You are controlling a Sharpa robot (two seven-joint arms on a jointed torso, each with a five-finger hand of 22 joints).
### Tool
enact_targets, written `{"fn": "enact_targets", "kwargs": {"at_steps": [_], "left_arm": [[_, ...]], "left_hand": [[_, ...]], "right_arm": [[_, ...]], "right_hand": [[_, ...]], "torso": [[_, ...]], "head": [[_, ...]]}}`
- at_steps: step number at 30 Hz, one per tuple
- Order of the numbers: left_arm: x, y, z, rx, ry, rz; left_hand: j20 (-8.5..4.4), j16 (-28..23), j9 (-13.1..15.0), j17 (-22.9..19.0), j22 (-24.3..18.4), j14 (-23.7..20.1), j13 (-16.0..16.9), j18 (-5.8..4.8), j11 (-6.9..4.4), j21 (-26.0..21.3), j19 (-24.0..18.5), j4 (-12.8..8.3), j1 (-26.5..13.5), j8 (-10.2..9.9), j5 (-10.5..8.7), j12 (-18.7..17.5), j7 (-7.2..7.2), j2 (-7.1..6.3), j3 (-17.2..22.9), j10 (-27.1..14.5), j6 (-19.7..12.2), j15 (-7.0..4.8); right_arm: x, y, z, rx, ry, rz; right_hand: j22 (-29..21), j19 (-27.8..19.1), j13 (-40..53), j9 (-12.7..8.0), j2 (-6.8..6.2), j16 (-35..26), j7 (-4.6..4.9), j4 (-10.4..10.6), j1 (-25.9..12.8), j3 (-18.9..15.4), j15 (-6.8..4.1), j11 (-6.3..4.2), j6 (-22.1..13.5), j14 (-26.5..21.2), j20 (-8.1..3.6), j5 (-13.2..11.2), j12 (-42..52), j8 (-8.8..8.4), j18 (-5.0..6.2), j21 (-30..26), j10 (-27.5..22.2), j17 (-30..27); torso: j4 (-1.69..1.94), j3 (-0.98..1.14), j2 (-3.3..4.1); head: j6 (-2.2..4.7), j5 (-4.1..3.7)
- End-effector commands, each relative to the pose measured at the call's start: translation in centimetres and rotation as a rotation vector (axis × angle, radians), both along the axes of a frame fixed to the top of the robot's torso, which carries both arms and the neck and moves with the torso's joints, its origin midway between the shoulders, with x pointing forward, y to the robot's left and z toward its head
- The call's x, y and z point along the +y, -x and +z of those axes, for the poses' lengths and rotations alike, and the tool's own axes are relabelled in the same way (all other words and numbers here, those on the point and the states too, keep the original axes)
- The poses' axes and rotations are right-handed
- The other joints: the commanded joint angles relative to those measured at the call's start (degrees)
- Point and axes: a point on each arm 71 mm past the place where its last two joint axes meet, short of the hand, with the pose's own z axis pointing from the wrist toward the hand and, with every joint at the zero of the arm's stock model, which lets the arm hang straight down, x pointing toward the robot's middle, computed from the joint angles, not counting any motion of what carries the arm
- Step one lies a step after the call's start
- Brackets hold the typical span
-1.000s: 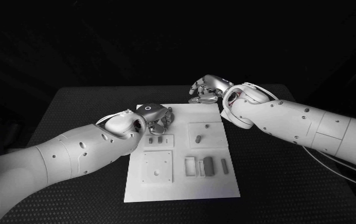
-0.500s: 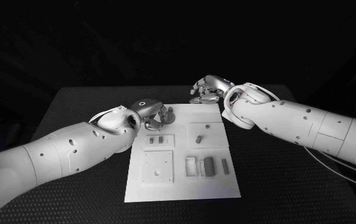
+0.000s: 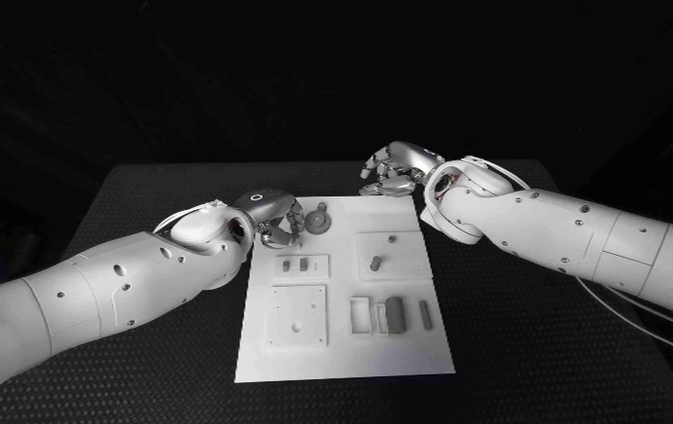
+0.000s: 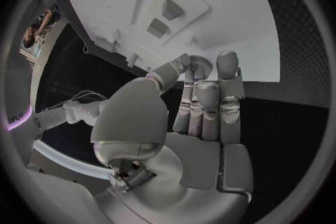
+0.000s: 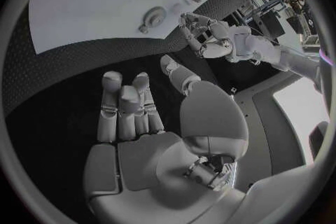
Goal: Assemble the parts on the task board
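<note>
Parts lie on the white task board (image 3: 343, 346), which sits in the lower middle of the head view on the black table (image 3: 155, 200). Near the board's upper left corner lies a small round gear-like part (image 3: 321, 221). The left hand (image 3: 272, 218), coming in from the left of the frame, sits just beside that gear at the board's left edge; in the left wrist view its fingers (image 4: 227, 75) are stretched side by side towards the gear (image 4: 201, 61), fingertips near or touching it, though a grip cannot be told. Below the gear, a raised block (image 3: 301, 267) carries two short pegs, and to its right another block (image 3: 389, 255) holds one upright peg (image 3: 374, 263). Lower down sit a square plate (image 3: 298, 315) and a row of two open trays, a thick block and one narrow bar (image 3: 394, 313). The right hand (image 3: 394, 170) is just above the board's upper right corner, over the table; the right wrist view shows its fingers (image 5: 120, 103) extended and holding nothing.
</note>
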Motion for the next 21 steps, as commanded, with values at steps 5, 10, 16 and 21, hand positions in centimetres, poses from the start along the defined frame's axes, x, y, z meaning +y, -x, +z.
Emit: {"fn": "enact_targets", "kwargs": {"at_steps": [5, 10, 16, 21], "left_arm": [[-0.38, 0.1, -0.17, 0.025, -0.013, -0.009], [-0.54, 0.2, -0.27, 0.029, -0.017, -0.016], [-0.62, 0.19, -0.48, 0.031, -0.029, -0.02], [-0.66, 0.25, -0.63, 0.035, -0.036, -0.023]], "left_hand": [[-0.41, -0.34, 0.01, -0.07, 1.05, -0.1, 0.07, 4.63, 0.65, -0.22, -0.3, 0.28, -0.31, -0.2, 0.34, 0.24, 0.01, 0.14, -0.01, 2.12, -0.02, -0.43], [-0.42, -0.37, 0.02, -0.08, 1.05, -0.1, 0.08, 4.62, 0.64, -0.24, -0.31, 0.27, -0.26, -0.18, 0.36, 0.23, -0.01, 0.19, 0.02, 2.15, 0.0, -0.44], [-0.45, -0.39, 0.03, -0.09, 1.05, -0.09, 0.1, 4.61, 0.62, -0.26, -0.32, 0.24, -0.21, -0.18, 0.36, 0.22, -0.02, 0.19, 0.04, 2.21, 0.02, -0.45], [-0.46, -0.42, 0.04, -0.09, 1.06, -0.07, 0.12, 4.59, 0.6, -0.27, -0.31, 0.23, -0.18, -0.17, 0.36, 0.22, -0.02, 0.21, 0.04, 2.25, 0.02, -0.47]], "right_arm": [[0.14, 0.05, 0.04, -0.003, -0.001, 0.01], [0.09, 0.05, 0.04, -0.003, -0.001, 0.009], [0.13, 0.06, 0.04, -0.003, -0.001, 0.01], [0.09, 0.05, 0.04, -0.003, -0.001, 0.009]], "right_hand": [[0.41, -0.06, -0.09, -0.09, 0.13, -0.25, 0.37, 0.24, -0.45, 0.03, -0.09, -0.07, 0.03, -0.39, -0.37, 0.01, -0.29, -0.13, 0.82, -0.28, 0.45, -0.09], [0.41, -0.06, -0.1, -0.1, 0.13, -0.25, 0.37, 0.24, -0.45, 0.03, -0.09, -0.07, 0.03, -0.39, -0.37, 0.01, -0.29, -0.13, 0.82, -0.28, 0.46, -0.09], [0.41, -0.06, -0.12, -0.1, 0.13, -0.25, 0.37, 0.23, -0.44, 0.03, -0.09, -0.07, 0.03, -0.39, -0.37, 0.02, -0.29, -0.13, 0.82, -0.29, 0.46, -0.09], [0.41, -0.06, -0.14, -0.1, 0.13, -0.25, 0.37, 0.22, -0.44, 0.02, -0.09, -0.07, 0.03, -0.39, -0.37, 0.01, -0.29, -0.13, 0.82, -0.29, 0.46, -0.1]], "torso": [[-0.07, -0.04, 0.03], [-0.09, 0.02, 0.06], [-0.11, 0.07, 0.04], [-0.13, 0.06, 0.07]], "head": [[-0.03, 0.03], [-0.08, 0.08], [-0.1, 0.09], [-0.18, 0.12]]}}
